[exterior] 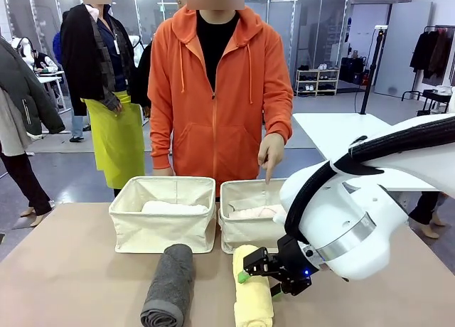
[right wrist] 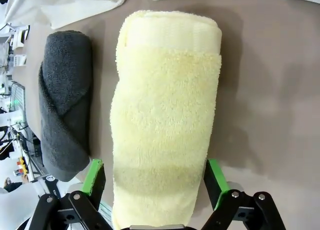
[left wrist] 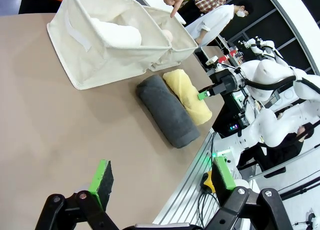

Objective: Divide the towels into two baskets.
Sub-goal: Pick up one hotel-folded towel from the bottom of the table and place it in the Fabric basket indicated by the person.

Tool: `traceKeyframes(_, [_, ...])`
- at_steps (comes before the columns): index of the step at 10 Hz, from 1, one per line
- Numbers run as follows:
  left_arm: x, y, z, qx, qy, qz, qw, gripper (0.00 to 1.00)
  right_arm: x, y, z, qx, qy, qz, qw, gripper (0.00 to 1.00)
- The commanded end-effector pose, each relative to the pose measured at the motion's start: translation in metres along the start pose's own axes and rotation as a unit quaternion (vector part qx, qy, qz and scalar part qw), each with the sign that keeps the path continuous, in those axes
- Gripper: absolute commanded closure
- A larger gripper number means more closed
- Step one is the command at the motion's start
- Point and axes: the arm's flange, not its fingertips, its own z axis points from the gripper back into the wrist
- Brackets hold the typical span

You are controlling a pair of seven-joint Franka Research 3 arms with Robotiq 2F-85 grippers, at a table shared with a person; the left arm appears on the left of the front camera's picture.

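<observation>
The pale yellow towel (right wrist: pixel 165 115) lay by the near edge of the table (exterior: pixel 71 270), before the right basket (exterior: pixel 245 234), with the dark grey towel (exterior: pixel 169 284) just beside it. Your right gripper (right wrist: pixel 155 172) stood open astride the yellow roll. The white towel (exterior: pixel 173 207) lay in the left basket (exterior: pixel 162 234), the pink towel (exterior: pixel 252 212) in the right, where a person's hand (exterior: pixel 270 151) pointed. Your left gripper (left wrist: pixel 162 175) hung open.

Toward 12 o'clock on the table (exterior: pixel 64 270): left basket (exterior: pixel 162 233), first towel (exterior: pixel 170 207) inside; at its 3 o'clock, just beside, right basket (exterior: pixel 245 236), second towel (exterior: pixel 252 212) inside. At 6 o'clock of left basket, flat on the table: third towel (exterior: pixel 169 284). At 3 o'clock of that, parallel and close: fourth towel (exterior: pixel 252 306), with the right gripper (exterior: pixel 259 284) astride it.
</observation>
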Motion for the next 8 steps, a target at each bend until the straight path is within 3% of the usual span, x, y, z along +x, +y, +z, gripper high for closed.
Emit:
traceKeyframes(1, [-0.0016, -0.003, 0.0039, -0.007, 0.001, -0.001, 1.0, 0.0, -0.0257, -0.0046, 0.004, -0.012, -0.016, -0.006, 1.0, 0.0])
traceKeyframes(2, [-0.0016, -0.003, 0.0039, -0.007, 0.001, -0.001, 1.0, 0.0, -0.0241, -0.003, 0.0008, -0.016, -0.017, -0.002, 1.0, 0.0])
traceKeyframes(3, [-0.0016, -0.003, 0.0039, -0.007, 0.001, -0.001, 1.0, 0.0, -0.0237, -0.0029, -0.0032, -0.02, -0.015, 0.006, 1.0, 0.08])
traceKeyframes(8, [-0.0016, -0.003, 0.0039, -0.007, 0.001, -0.001, 1.0, 0.0, -0.0233, -0.0041, -0.002, -0.021, -0.01, 0.008, 1.0, 0.58])
